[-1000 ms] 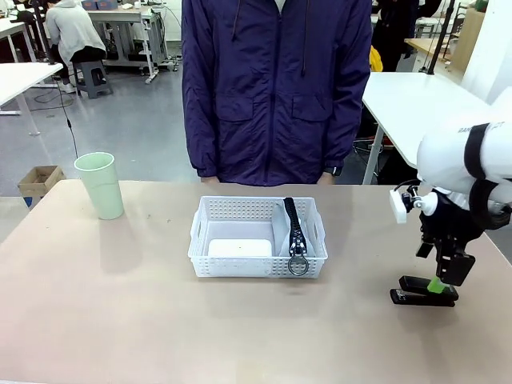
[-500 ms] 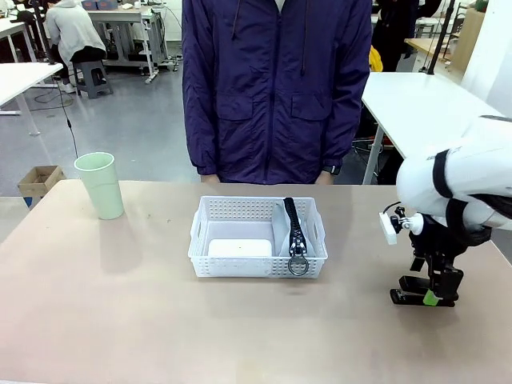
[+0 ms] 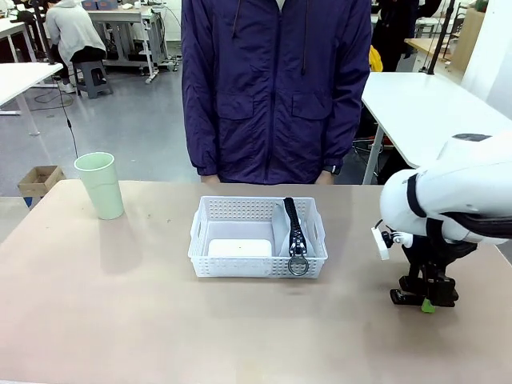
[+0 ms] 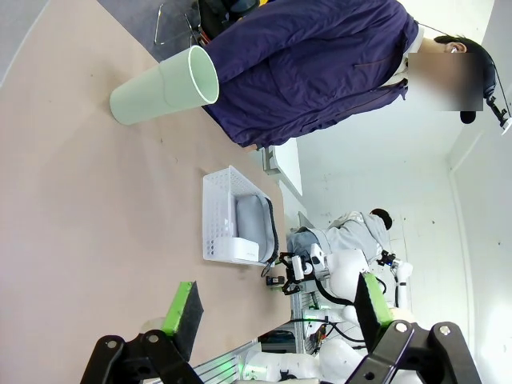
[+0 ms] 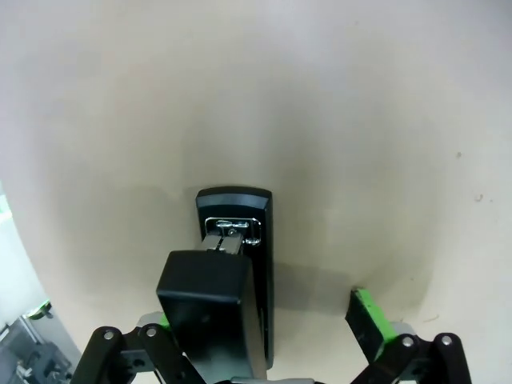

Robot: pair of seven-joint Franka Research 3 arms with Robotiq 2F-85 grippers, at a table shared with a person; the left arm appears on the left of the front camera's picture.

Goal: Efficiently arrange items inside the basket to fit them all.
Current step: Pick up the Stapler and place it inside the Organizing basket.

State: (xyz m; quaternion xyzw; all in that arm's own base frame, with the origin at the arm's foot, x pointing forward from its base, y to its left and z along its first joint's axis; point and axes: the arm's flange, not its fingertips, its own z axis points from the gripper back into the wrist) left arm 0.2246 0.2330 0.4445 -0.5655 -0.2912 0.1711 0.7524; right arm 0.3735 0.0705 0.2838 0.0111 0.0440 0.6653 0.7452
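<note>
Right jaws: open, lowered astride the black stapler, which lies on the surface well to the right of the white basket. No grip is made yet. Left jaws: open, nothing between them.

Risk 1: the stapler is set off-centre, well apart from the one green pad that is seen. On closing it may be shoved or twisted before it is clamped, and a skewed hold may slip. If only the hinged top is caught, it may spring open.

Risk 2: the basket is partly taken up by the white flat box and the grey zip pouch. A carelessly laid stapler may leave no room for the pale green cup, which stands outside at far left.

Hidden: the other pad is covered by the stapler's top, so contact cannot be judged. The stapler's rear is cut off at the picture's edge.
</note>
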